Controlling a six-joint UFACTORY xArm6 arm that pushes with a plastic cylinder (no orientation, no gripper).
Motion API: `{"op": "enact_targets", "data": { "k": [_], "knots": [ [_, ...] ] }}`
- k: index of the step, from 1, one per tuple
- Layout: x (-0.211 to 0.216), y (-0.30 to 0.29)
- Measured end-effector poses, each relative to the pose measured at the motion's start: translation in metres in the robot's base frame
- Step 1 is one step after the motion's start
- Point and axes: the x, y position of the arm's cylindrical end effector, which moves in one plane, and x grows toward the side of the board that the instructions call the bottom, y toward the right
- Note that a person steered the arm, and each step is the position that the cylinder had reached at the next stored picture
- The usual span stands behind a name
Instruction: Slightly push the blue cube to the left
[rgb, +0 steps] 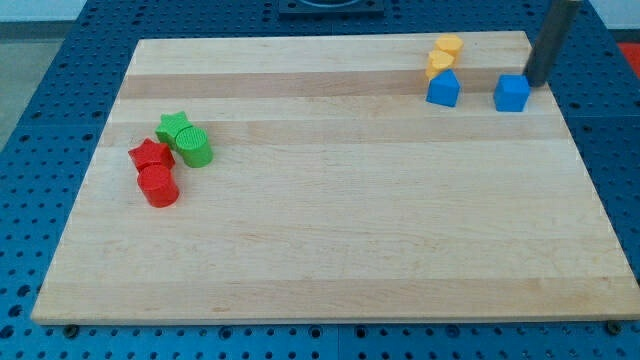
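Note:
The blue cube (511, 93) sits on the wooden board near the view's top right. My tip (534, 83) is just to the right of the blue cube, touching or nearly touching its right side. A second blue block (442, 89), with a pointed top, stands to the left of the cube, a gap between them. Two yellow blocks (445, 54) sit just above that second blue block.
The wooden board (330, 250) lies on a blue perforated table. At the view's left stand a green star (174, 127), a green cylinder (194, 147), a red star (149, 155) and a red cylinder (159, 186), clustered together. The board's right edge is close to my tip.

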Motion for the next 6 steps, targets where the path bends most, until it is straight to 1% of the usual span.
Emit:
{"op": "enact_targets", "data": {
  "k": [1, 2, 3, 4, 5, 6],
  "knots": [
    [0.027, -0.029],
    [0.044, -0.077],
    [0.054, -0.068],
    [0.054, -0.099],
    [0.04, -0.043],
    [0.016, 0.002]
  ]
}}
